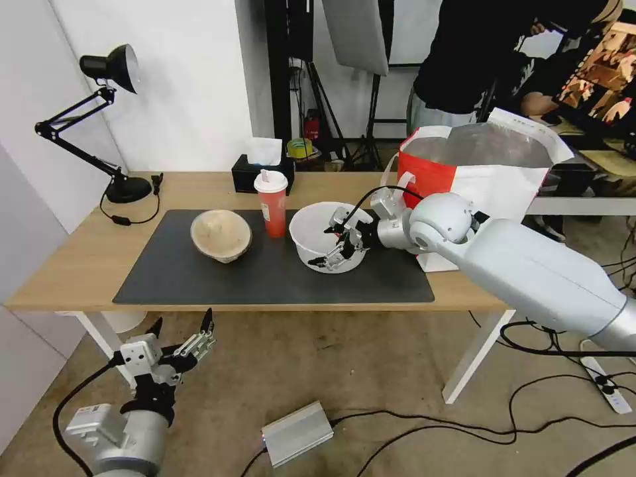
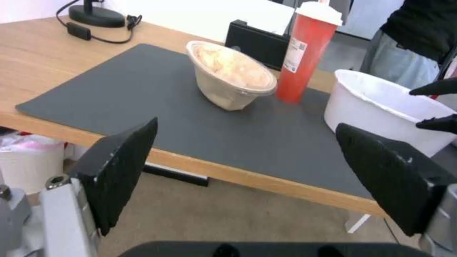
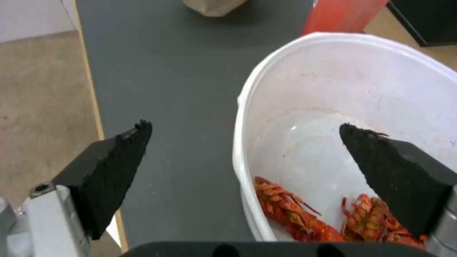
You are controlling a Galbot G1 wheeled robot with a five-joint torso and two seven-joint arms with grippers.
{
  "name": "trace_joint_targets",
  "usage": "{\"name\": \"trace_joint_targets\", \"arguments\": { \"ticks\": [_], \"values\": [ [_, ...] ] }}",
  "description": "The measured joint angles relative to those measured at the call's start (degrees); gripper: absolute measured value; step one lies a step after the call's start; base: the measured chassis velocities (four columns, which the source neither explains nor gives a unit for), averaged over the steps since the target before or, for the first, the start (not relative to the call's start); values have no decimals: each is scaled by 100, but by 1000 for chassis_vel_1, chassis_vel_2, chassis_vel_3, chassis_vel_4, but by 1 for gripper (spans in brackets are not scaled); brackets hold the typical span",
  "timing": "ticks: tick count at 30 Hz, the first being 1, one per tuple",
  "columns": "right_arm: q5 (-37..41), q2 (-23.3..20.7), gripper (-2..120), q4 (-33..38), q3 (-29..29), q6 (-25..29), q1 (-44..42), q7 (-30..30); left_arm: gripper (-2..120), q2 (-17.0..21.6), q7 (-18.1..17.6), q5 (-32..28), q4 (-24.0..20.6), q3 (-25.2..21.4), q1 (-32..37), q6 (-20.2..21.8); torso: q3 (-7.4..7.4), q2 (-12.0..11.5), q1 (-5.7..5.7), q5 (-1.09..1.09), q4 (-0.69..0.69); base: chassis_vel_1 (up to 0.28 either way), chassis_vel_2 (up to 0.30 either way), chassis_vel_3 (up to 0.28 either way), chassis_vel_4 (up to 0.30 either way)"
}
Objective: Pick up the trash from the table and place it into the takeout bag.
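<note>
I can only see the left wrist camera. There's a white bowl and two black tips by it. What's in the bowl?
Observer: Red food scraps lie in the white bowl, against its wall nearest the right gripper.
Operator: Are those tips grabbing it?
Observer: Not yet. The right gripper is open, one of its fingers inside the bowl and the other outside, straddling the rim.
Operator: Where's the bag?
Observer: The bag stands open at the table's right end, behind the right arm.
Operator: And my gripper?
Observer: The left gripper is held open in front of and above the table's front edge, over the floor.
</note>
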Motion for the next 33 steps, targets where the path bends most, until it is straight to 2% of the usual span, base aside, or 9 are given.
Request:
{"name": "trace_joint_targets", "arguments": {
  "ticks": [33],
  "values": [
    [-272, 124, 100, -322, -139, 104, -34, -125, 100, -56, -1, 176, 108, 140, -30, -22, 0, 0, 0, 0, 0, 0, 0, 0, 0]
  ]
}}
